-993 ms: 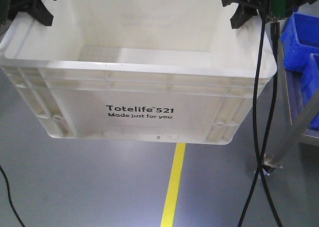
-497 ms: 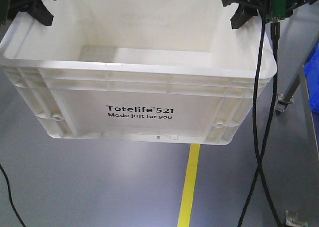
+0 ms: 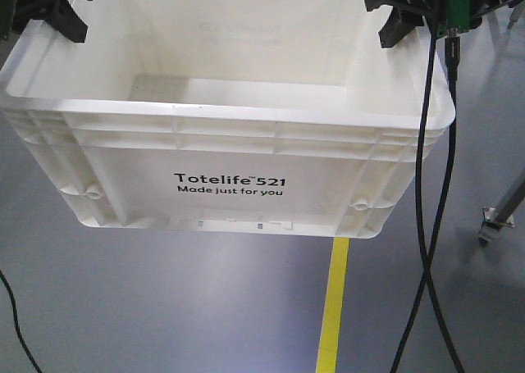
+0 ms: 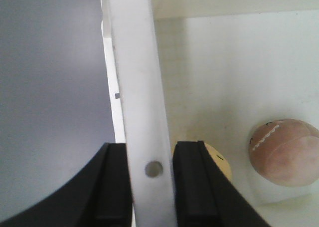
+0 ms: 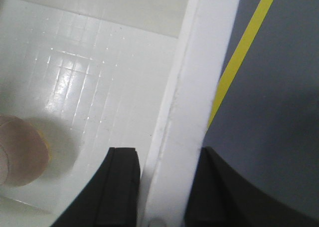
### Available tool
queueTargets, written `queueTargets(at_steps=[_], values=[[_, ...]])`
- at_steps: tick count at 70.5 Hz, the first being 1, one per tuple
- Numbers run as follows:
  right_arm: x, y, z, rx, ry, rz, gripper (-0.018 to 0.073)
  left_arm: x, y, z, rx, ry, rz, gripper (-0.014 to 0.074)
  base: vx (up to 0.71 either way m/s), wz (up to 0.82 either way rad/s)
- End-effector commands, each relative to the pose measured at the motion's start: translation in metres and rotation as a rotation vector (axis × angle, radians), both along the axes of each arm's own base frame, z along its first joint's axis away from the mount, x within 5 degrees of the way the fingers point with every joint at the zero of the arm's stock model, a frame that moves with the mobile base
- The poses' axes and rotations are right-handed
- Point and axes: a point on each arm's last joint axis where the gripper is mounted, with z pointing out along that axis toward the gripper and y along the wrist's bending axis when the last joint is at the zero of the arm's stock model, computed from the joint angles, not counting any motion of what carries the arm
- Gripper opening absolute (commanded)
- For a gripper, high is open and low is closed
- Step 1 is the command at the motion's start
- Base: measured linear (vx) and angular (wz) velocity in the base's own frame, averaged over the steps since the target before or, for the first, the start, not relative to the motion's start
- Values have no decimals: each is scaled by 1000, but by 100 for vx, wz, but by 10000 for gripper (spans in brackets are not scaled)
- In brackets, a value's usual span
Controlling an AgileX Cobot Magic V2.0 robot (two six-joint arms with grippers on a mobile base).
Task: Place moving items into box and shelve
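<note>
The white box (image 3: 230, 184), printed "Totelife 521", hangs above the grey floor, held between both arms. My left gripper (image 3: 51, 12) is shut on its left rim (image 4: 134, 62), the black fingers (image 4: 192, 187) pressed to either side of the wall. My right gripper (image 3: 402, 14) is shut on the right rim (image 5: 199, 87) in the same way. Inside on the box floor lie the moving items: a reddish-brown bun toy (image 4: 284, 152) and a cream-yellow one (image 4: 220, 161), half hidden behind a finger. The reddish-brown toy (image 5: 17, 149) also shows in the right wrist view.
A yellow floor line (image 3: 332, 307) runs below the box. Black cables (image 3: 431, 225) hang down on the right. A metal leg with a caster (image 3: 499, 219) stands at the far right. Another cable (image 3: 12, 324) curves at the lower left.
The box and both grippers keep their place in view. The yellow line has slid to the right, and the blue bins with the metal rack have gone out of view on the right.
</note>
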Motion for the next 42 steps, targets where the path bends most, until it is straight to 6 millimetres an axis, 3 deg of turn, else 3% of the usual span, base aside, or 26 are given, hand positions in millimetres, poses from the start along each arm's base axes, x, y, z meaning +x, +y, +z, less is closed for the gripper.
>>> queueTargets(at_steps=[1, 42], values=[[-17, 7, 41, 99, -175, 57, -12, -15, -10, 40, -114, -188, -28, -17, 54, -1], [-17, 7, 41, 99, -175, 57, -12, -15, -10, 40, -114, -188, -28, -17, 54, -11]])
